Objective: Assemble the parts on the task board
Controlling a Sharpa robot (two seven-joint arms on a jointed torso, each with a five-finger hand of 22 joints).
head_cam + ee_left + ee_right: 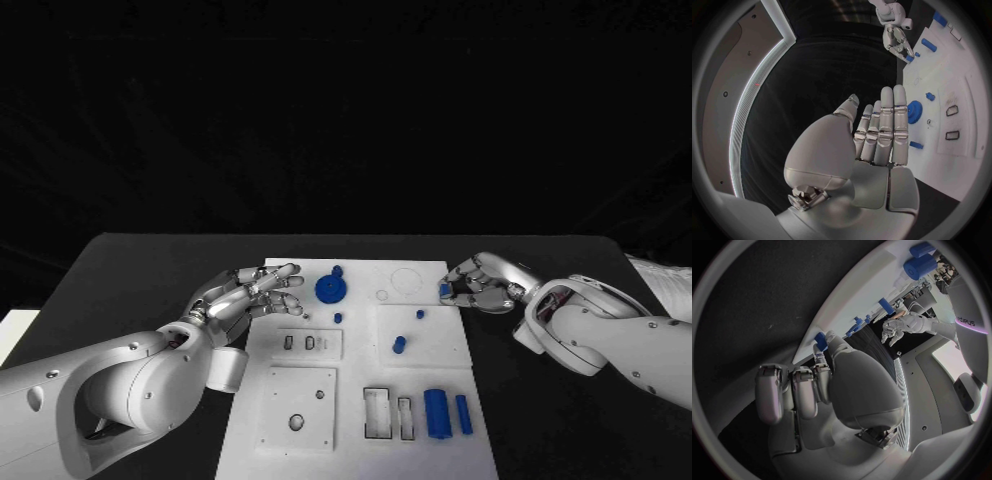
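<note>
The white task board (pixel 361 385) lies in the middle of the table. My left hand (pixel 253 295) hovers over its far left corner with fingers stretched out and apart, holding nothing; it also appears as the left hand (pixel 879 135). A blue gear (pixel 332 290) sits just beyond its fingertips, seen too as the gear (pixel 914 107). My right hand (pixel 483 283) is at the board's far right edge, fingers curled, pinching a small blue part (pixel 444 290). That small part (pixel 821 340) shows at the thumb tip of the right hand (pixel 817 390).
Small blue pegs (pixel 400 345) stand mid-board, another peg (pixel 420 314) behind them. Two blue cylinders (pixel 436 413) lie at the near right beside rectangular slots (pixel 376 412). A white plate with holes (pixel 299 405) takes the near left. Black table surrounds the board.
</note>
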